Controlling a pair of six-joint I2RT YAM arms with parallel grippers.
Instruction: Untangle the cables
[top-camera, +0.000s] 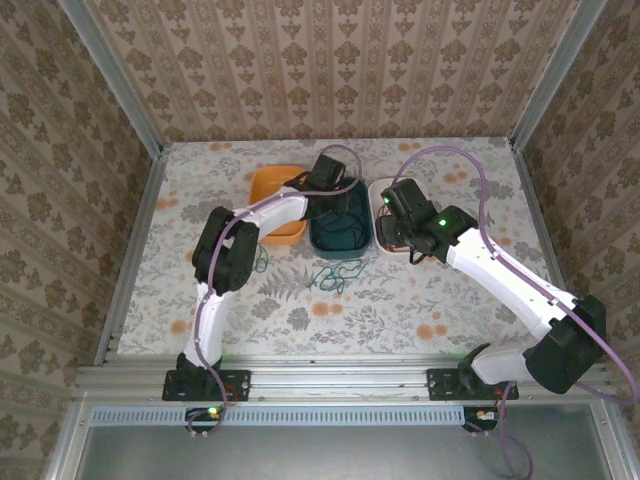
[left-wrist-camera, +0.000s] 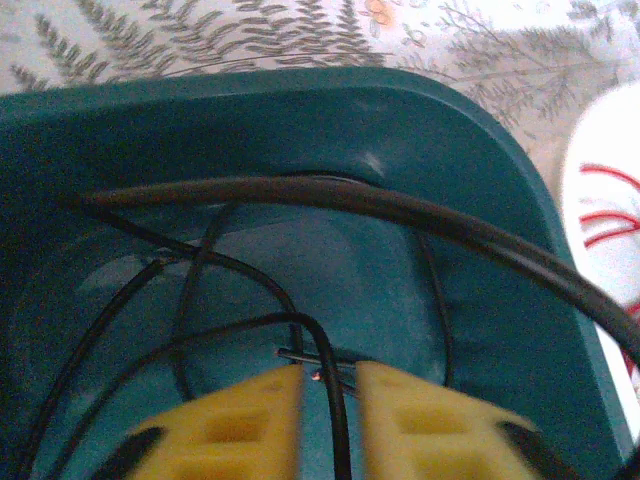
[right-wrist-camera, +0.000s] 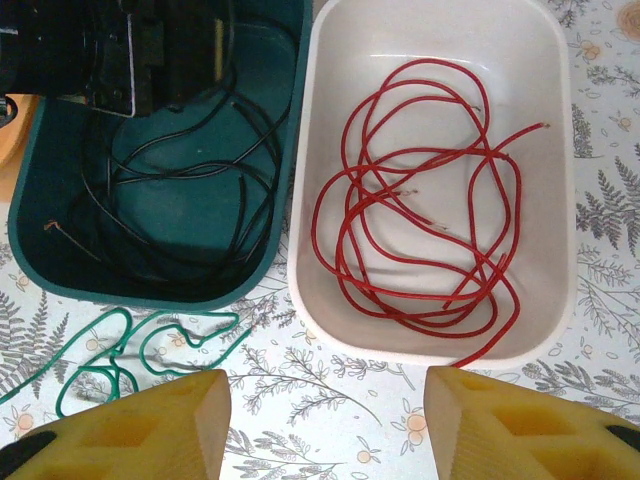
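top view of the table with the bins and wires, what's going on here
Thin cables are apparently being sorted by colour. The left gripper is down inside the teal bin among the black cables, jaws slightly apart with one black strand running loose between them. The right gripper hovers open near the white bin holding the red cables. The green cables lie on the table in front of the teal bin.

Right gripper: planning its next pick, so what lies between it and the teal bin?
Right wrist view: loose green cables lie on the tablecloth between the right gripper and the teal bin's near wall.
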